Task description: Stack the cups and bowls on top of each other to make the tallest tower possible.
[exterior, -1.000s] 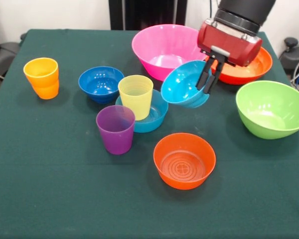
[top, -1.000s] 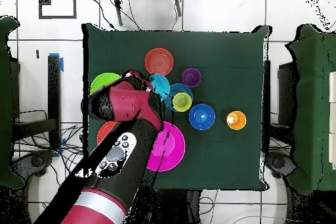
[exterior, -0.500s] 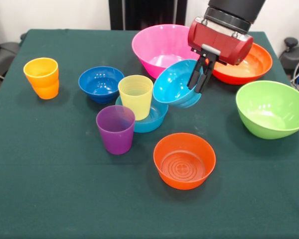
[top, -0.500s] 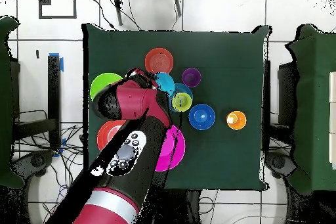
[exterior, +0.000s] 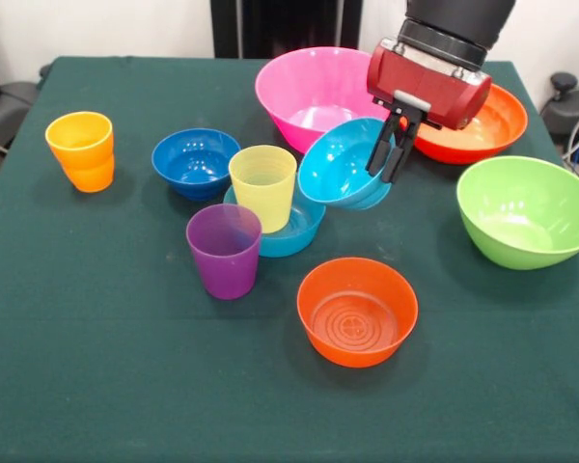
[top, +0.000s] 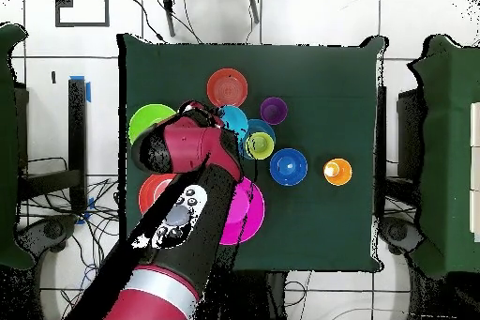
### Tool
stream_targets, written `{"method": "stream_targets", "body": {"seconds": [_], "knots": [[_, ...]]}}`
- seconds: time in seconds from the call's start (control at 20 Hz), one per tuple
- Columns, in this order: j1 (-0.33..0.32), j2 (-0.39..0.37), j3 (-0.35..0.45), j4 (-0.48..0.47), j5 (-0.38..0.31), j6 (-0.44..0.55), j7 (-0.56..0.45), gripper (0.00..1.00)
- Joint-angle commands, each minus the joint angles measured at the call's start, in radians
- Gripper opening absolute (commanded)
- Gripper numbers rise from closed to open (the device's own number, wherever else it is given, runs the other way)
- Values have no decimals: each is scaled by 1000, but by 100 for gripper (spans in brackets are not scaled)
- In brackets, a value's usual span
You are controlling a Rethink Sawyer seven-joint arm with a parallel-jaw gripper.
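1. Above the middle of the bench point(exterior: 96, 386), the gripper point(exterior: 391, 152) hangs with its fingers point(exterior: 378, 154) pinched on the rim of the cyan bowl point(exterior: 340, 172), one finger inside the wall and one outside. The bowl is clear of the cloth and tipped, its mouth turned toward the picture's left in the front view.

2. The tower point(exterior: 270, 207) so far is the yellow cup point(exterior: 262, 185) standing upright in the mid-blue bowl point(exterior: 302, 224). It lies just to the picture's left of the held bowl and lower; the cup's open mouth is beside the bowl's lower rim but apart from it.

3. The coming move turns on that offset. As I judge it, the cyan bowl must travel sideways toward the cup and be levelled or turned over so it sits centred on the cup's rim; as tilted now it would slide off.

4. Close neighbours are the purple cup point(exterior: 224, 249), in front of the tower, the dark blue bowl beside it, and the pink bowl point(exterior: 314, 92) behind the gripper.

5. Well apart stand the orange cup point(exterior: 80, 149), the small orange-red bowl point(exterior: 357, 311), the lime green bowl point(exterior: 528, 210) and the large orange-red bowl point(exterior: 492, 130), all unstacked.

6. Seen from overhead, the arm point(top: 183, 232) covers most of the grasp, with the cyan bowl showing beside the yellow cup.
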Motion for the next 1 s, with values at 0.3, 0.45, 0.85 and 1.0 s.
{"method": "stream_targets", "body": {"seconds": [0.3,0.45,0.85,1.0], "knots": [[-39,-35,176,87,-91,75,-57,0],[-66,-69,202,119,-107,63,-74,0],[-141,-133,243,171,-179,63,-130,0],[-158,-148,257,175,-201,69,-131,0]]}}
